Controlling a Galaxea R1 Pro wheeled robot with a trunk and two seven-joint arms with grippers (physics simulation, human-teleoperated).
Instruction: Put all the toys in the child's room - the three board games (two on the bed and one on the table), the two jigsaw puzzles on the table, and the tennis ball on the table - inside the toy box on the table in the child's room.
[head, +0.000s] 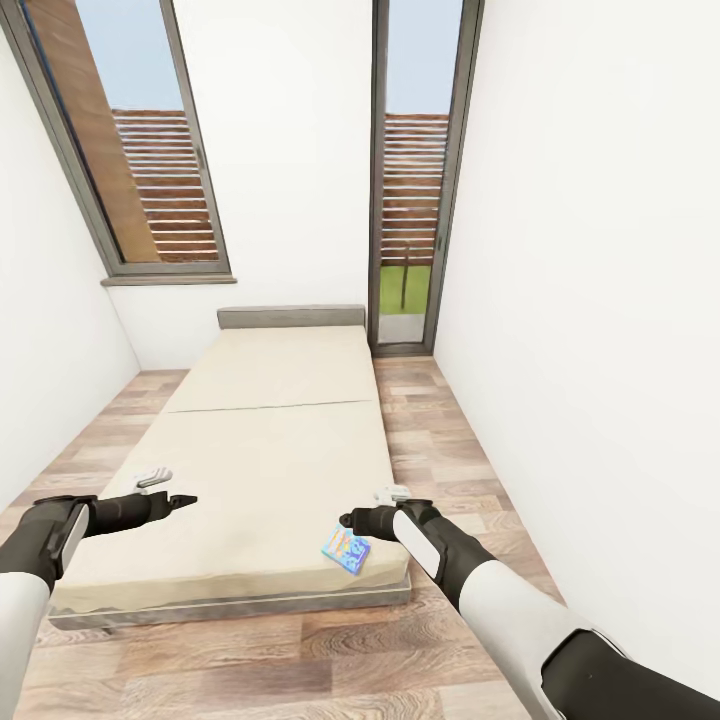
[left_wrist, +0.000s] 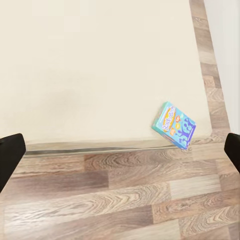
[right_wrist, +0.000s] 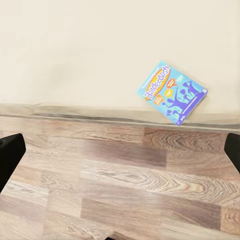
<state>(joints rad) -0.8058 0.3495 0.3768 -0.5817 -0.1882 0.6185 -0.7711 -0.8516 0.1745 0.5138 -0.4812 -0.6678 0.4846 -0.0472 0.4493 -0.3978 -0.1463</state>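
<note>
Our right gripper (head: 347, 520) hangs empty, jaws spread wide, just above one board game (head: 346, 549), which lies flat at the near right corner of the bed (head: 270, 440), its long axis skewed to the mattress edge; our left gripper (head: 188, 499), equally open and empty, sits well off; we count one game, no second beyond.

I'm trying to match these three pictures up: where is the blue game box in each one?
Head view: the blue game box lies on the bed's near right corner, just left of the right hand.
Left wrist view: right of centre, at the mattress edge.
Right wrist view: upper right.
Shared landmark: the mattress edge meeting the wood floor.
</note>
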